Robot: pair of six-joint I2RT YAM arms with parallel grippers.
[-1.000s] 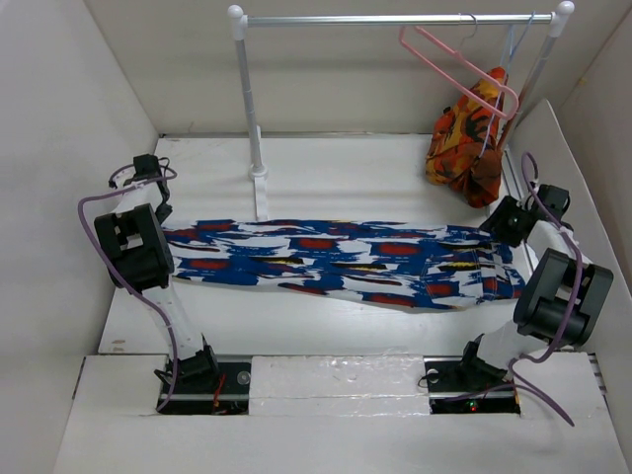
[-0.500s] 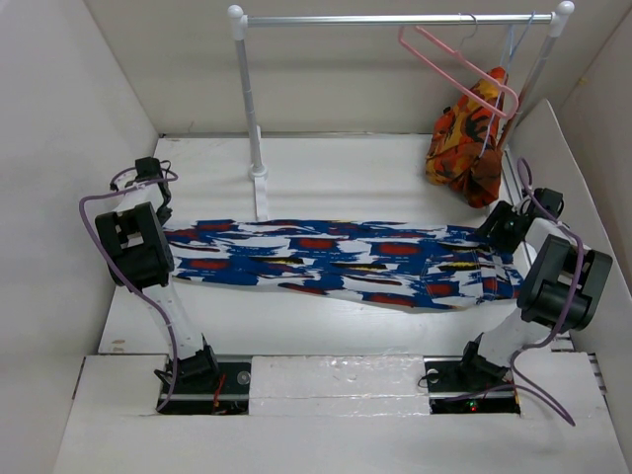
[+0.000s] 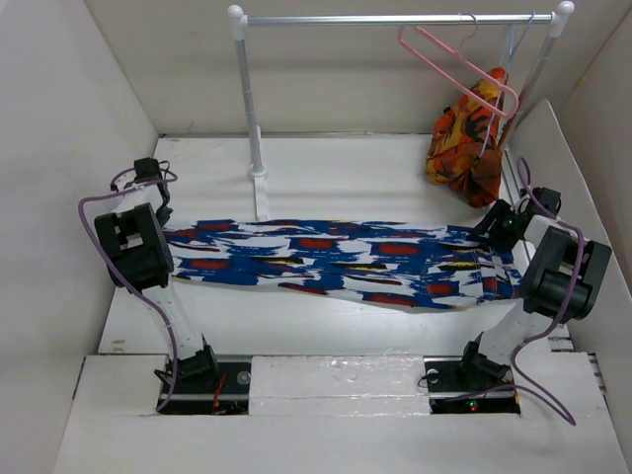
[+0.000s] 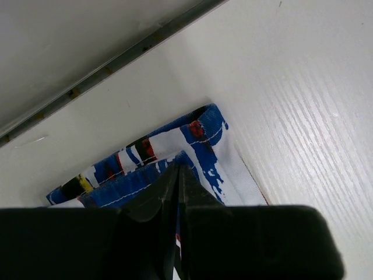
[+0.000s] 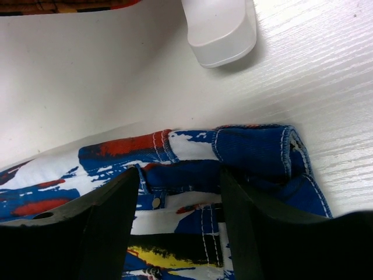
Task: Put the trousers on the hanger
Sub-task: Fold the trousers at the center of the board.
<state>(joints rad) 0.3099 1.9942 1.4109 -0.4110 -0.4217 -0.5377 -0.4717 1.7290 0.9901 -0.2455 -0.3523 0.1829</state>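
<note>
Two walls hem in the white table [image 3: 346,168], so the ends are tight and most of the bare surface lies behind and in front of the cloth.

At the far left, the left wall [image 3: 59,148] stands just beside the left claw [image 4: 176,169]. The claw is squeezed fully closed on the hem end of the trousers [image 3: 336,259], its tips meeting on the blue stitched edge. That hem lies near the seam where table and wall join.

The trousers lie flat across the middle of the table, running nearly from wall to wall. A strip of bare table runs along their near edge in front of the arm bases, and a wider bare patch lies behind them.

The rack's left post [image 3: 252,118] rises from that back patch, and its foot stands just beside the trousers' far edge. The rail [image 3: 395,19] spans overhead towards the right.

The pink hanger [image 3: 459,69] hangs tilted near the right end of the rail. Next to it, an orange-red garment [image 3: 469,138] hangs from a pale hanger [image 3: 513,44], crowding the back right corner.

At the right end, the right claw [image 5: 178,175] is spread open over the waistband corner, with one finger on each side of it. A white rack foot [image 5: 221,29] stands near it, and the slanted right wall [image 3: 583,178] is just beside it.
</note>
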